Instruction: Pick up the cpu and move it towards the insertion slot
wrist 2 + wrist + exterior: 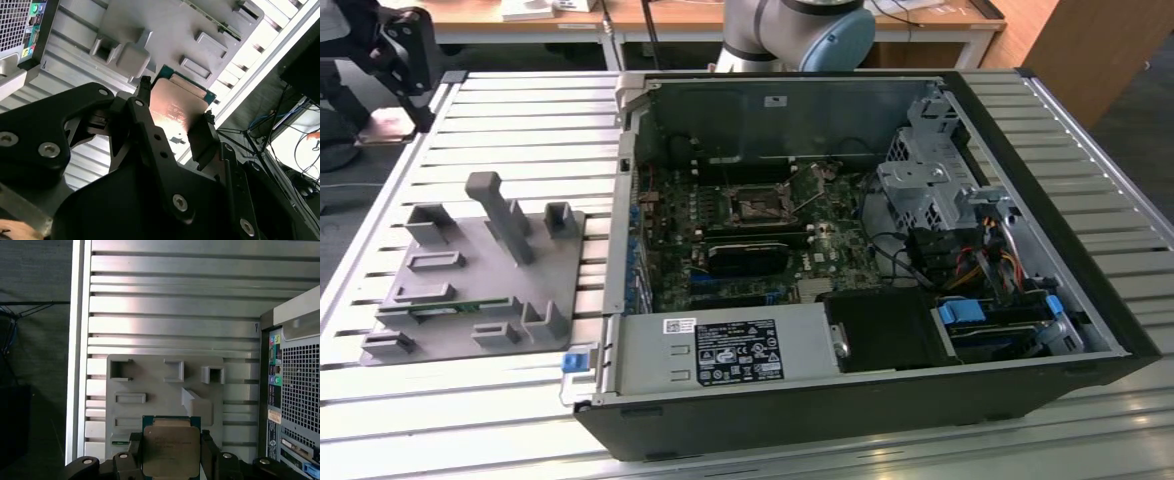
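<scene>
In both wrist views my gripper (171, 442) is shut on the cpu (171, 450), a flat square chip with a shiny metal top and green rim, pinched at two opposite edges between the black fingers (145, 105). The cpu (177, 107) hangs well above the gray plastic tray (150, 380), clear of it. The insertion slot (757, 206), a dark square socket with a silver frame, sits on the green board inside the open computer case (854, 250), far toward the exterior view's right of the tray (467, 270).
The tray lies on a slatted metal table (520, 130) and holds a thin green memory stick (434, 308). The case's rear panel (295, 390) stands beside the tray. The table's edge (77, 365) drops to dark floor. Cables, a drive cage and a power supply (734, 352) crowd the case.
</scene>
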You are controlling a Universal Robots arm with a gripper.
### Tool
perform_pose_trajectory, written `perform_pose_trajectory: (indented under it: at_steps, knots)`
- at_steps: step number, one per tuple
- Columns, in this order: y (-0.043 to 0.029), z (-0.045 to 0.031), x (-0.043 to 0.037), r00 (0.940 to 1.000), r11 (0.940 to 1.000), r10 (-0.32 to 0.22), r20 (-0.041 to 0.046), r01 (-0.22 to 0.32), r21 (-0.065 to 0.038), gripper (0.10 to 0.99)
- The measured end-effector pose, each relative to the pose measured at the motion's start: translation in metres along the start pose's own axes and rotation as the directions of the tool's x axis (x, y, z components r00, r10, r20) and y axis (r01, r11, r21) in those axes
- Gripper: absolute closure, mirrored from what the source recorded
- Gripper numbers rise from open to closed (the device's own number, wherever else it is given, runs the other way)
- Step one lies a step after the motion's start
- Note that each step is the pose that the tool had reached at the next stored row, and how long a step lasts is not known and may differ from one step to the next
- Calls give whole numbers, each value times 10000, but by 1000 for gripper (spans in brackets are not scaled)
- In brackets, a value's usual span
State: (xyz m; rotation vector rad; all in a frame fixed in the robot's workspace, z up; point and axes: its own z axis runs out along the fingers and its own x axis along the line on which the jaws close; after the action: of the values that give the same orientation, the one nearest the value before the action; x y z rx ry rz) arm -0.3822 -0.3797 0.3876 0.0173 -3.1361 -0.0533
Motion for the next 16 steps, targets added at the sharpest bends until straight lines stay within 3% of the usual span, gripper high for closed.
perform_pose_trajectory:
  at_steps: [16]
  knots:
    - [39,0,-188,10000,10000,0,0,0,-27,541]
